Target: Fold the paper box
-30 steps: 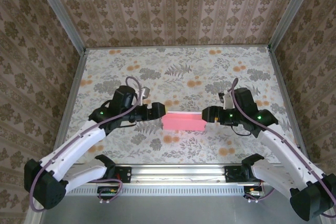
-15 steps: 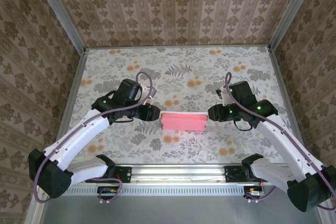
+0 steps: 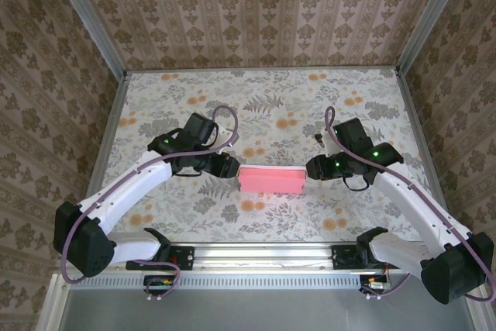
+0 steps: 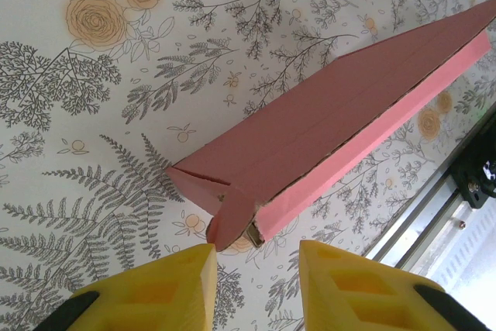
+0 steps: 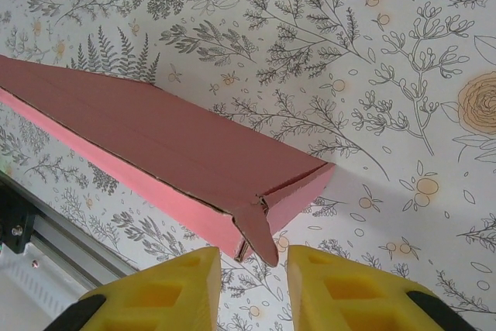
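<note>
We are aiming left gripper [image 4: 256,260] and right gripper [image 5: 252,260], jaws part-spread, at the paper box [image 3: 271,180], whose end flaps need tucking.

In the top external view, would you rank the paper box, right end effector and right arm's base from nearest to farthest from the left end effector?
1. paper box, just beside the left end effector.
2. right end effector, at the box's other end.
3. right arm's base, near-right edge.

Lab test booth: wallpapered panels [image 3: 256,13], aluminium rail [image 3: 263,252].
</note>
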You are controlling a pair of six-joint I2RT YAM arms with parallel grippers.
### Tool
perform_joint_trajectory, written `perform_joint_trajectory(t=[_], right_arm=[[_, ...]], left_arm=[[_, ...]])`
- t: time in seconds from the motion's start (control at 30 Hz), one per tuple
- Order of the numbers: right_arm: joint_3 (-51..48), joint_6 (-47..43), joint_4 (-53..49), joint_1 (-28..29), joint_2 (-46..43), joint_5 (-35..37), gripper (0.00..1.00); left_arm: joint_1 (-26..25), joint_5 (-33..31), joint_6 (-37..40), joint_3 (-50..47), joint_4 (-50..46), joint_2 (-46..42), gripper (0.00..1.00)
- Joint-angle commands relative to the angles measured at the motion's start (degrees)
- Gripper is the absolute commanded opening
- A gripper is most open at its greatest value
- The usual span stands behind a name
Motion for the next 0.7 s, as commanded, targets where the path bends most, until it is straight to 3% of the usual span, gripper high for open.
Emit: perform_joint_trajectory(t=[0.0, 0.67], right_arm=[[1.41, -0.92, 0.32, 0.27, 0.94, -0.97, 0.28], [0.83, -0.85, 1.02, 0.38, 1.76, -1.72, 0.20]], left_arm=[[0.50, 1.39, 1.70, 2.36, -0.66, 0.41, 0.30], [0.62, -1.32, 3.90, 4.25, -0.99, 3.65, 0.28]])
